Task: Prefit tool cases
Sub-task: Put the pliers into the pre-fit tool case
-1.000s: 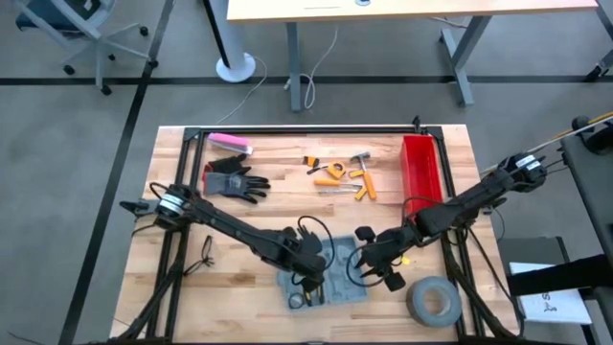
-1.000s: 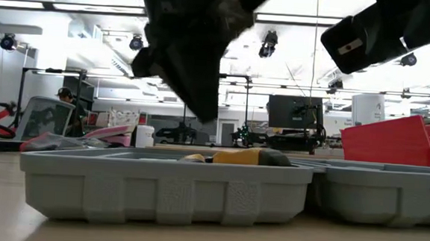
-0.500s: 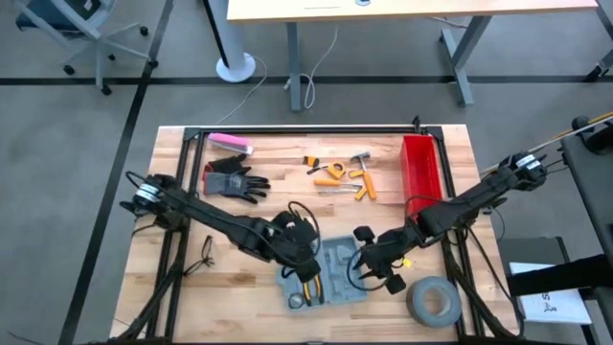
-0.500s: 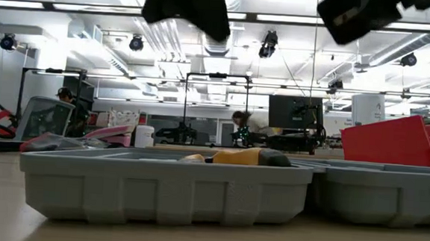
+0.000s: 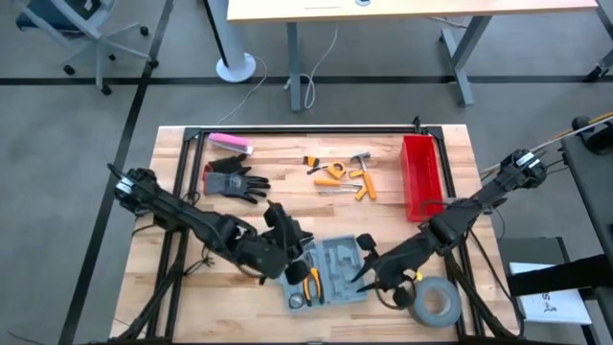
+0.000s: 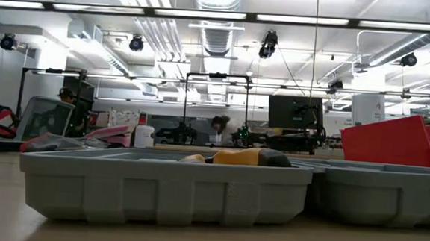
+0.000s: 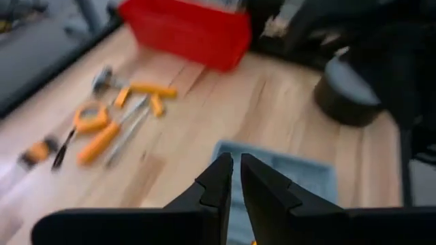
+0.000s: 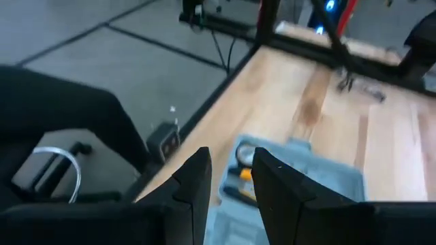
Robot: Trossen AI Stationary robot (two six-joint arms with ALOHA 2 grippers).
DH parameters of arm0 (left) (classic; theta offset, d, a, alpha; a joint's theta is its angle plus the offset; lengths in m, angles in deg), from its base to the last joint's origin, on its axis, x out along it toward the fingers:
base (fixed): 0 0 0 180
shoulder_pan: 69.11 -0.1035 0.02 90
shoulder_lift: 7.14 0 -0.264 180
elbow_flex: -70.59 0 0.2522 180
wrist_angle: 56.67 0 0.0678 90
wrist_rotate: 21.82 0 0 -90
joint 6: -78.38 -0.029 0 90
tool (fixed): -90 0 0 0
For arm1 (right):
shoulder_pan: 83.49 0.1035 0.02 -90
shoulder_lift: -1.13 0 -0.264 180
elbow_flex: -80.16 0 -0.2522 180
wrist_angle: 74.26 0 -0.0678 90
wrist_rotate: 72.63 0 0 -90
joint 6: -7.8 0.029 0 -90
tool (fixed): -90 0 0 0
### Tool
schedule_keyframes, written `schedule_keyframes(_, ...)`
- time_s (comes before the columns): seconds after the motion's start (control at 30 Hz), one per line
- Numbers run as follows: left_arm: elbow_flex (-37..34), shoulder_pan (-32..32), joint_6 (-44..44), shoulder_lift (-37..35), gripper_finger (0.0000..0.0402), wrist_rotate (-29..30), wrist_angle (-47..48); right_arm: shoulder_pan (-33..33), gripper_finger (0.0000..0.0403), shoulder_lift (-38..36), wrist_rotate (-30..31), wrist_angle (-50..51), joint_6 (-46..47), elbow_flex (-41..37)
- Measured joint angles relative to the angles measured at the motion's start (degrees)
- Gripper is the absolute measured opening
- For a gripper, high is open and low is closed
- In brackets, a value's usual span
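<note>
The grey-blue tool case lies open and flat on the wooden table near its front edge; it also shows in the low view. Yellow-handled pliers lie in its left half. My left gripper hovers above the case's left side, shut, with nothing between its fingers. My right gripper hovers over the case's right edge, its fingers a little apart and holding nothing. Neither gripper shows in the low view.
A red bin stands at the right. A grey tape roll lies near the front right corner. Loose orange-handled tools lie in the middle far part, with black gloves and a pink object at the far left.
Both grippers have risen from just above the case and left the low view. My left gripper has gone almost straight up and tipped up toward level. The case and the pliers in it have stayed put.
</note>
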State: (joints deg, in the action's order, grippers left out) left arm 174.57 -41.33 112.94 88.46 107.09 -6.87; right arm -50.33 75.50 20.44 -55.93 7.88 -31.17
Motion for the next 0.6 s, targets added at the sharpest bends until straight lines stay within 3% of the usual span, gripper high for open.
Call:
schedule_keyframes(0.3, 0.0, 1.3, -20.0, -0.2, 0.0009, -2.5, -18.6, -1.7, 0.0105, -5.1, 0.0, -4.2, -4.0, -0.2)
schedule_keyframes(0.6, 0.0, 1.3, -41.1, -0.2, 0.0014, -6.0, -33.7, -4.2, 0.0111, -10.9, 0.0, -4.1, -2.3, -0.1)
